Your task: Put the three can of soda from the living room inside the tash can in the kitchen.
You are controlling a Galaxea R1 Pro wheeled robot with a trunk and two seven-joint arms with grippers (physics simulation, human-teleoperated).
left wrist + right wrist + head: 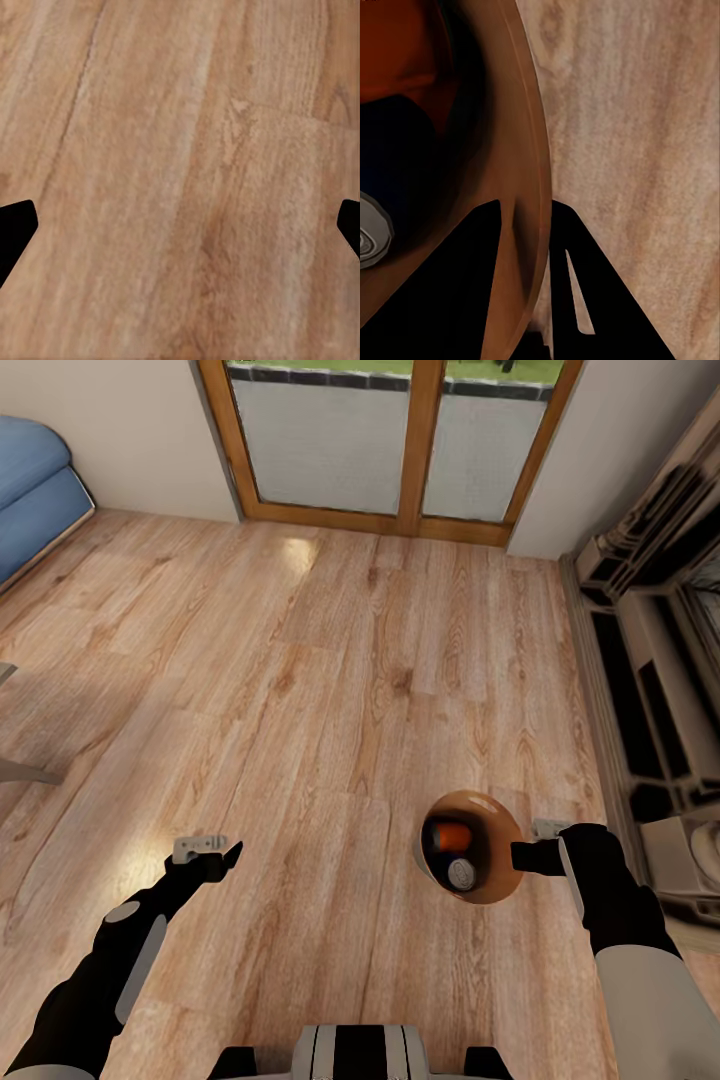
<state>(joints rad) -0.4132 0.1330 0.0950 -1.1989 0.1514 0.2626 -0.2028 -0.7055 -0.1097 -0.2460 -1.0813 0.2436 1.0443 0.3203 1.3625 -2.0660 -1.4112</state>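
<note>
In the head view the copper-brown tash can [497, 891] hangs over the wood floor at the right, with my right gripper [525, 857] shut on its rim. Inside it lie an orange can of soda [452, 834] and a second can showing its silver top [461, 874]. The right wrist view shows the bin's rim [529, 150] pinched between the two dark fingers [472, 285], with the silver can top [369, 234] and an orange can [397, 45] inside. My left gripper [215, 850] is open and empty above bare planks, its tips [15, 232] wide apart.
Glass garden doors [400, 440] stand straight ahead. A blue sofa [30, 490] is at the far left. A light-coloured fireplace surround [650, 690] runs along the right. A grey table edge [15, 770] pokes in at the left. Wood floor [330, 660] stretches in front.
</note>
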